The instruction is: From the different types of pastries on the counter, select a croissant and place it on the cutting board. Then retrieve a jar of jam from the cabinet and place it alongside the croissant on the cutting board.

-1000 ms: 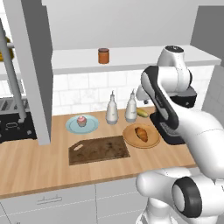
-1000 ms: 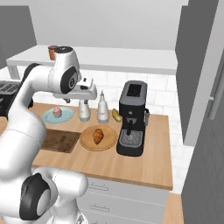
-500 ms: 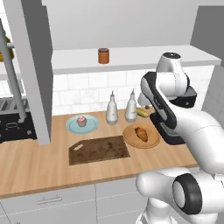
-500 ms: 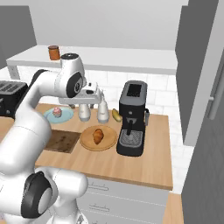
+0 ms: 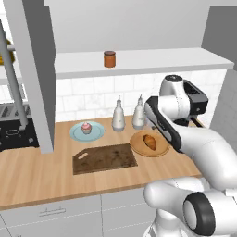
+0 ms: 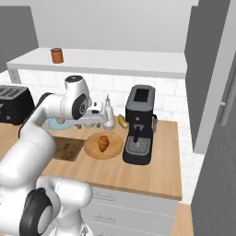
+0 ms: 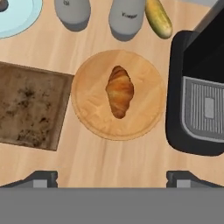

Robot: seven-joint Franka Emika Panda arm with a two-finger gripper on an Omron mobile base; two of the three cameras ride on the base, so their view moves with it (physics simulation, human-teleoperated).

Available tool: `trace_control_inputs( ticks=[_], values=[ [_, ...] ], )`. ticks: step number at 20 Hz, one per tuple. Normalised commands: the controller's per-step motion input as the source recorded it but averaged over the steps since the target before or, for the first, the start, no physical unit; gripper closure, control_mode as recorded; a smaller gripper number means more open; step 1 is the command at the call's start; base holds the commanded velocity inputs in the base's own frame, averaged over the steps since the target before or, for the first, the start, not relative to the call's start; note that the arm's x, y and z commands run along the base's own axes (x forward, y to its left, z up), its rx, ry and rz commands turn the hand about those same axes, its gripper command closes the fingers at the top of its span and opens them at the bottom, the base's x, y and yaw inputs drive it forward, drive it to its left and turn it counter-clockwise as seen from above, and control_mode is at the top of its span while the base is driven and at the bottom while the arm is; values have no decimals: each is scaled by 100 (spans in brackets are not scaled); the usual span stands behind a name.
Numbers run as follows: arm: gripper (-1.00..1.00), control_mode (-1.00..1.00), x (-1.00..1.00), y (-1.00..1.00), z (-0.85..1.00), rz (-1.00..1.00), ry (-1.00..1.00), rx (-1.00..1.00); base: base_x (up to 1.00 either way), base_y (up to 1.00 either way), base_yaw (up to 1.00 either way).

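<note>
The gripper (image 7: 112,177) hung with its jaws spread wide and nothing between them, above the croissant (image 7: 119,91) lying at the centre of the hand view on a round wooden plate (image 7: 148,113). The cutting board (image 7: 30,109) lay bare at left, just beside the plate. The jar of jam (image 5: 109,59) stood on the cabinet shelf (image 5: 152,60) at upper centre.

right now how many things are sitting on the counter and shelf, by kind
pastries: 2 (golden-brown croissant, pink-frosted cupcake)
white bottles: 2
plates: 2 (round tan wooden plate, pale blue plate)
dark brown wooden cutting board: 1
yellow-green oblong fruit: 1
reddish-brown jam jar: 1
black coffee machine: 1
black toaster: 1
total: 11
</note>
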Motion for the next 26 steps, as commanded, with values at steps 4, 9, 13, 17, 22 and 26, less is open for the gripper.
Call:
trace_control_inputs(
  ticks=[4, 9, 13, 17, 22, 26],
  values=[
    [-100, -100, 22, 0, -59, -7, -4, -3, 0, 0, 0],
    [-100, -100, 28, -5, -29, -3, -4, 0, 0, 0, 0],
    [-100, -100, 44, -1, -33, 0, 0, 0, 0, 0, 0],
    [-100, -100, 44, 0, -38, 0, 1, 0, 0, 0, 0],
    [-100, -100, 39, -3, -38, 0, 0, 0, 0, 0, 0],
    [-100, -100, 22, -9, -31, 0, 0, 0, 0, 0, 0]
  ],
)
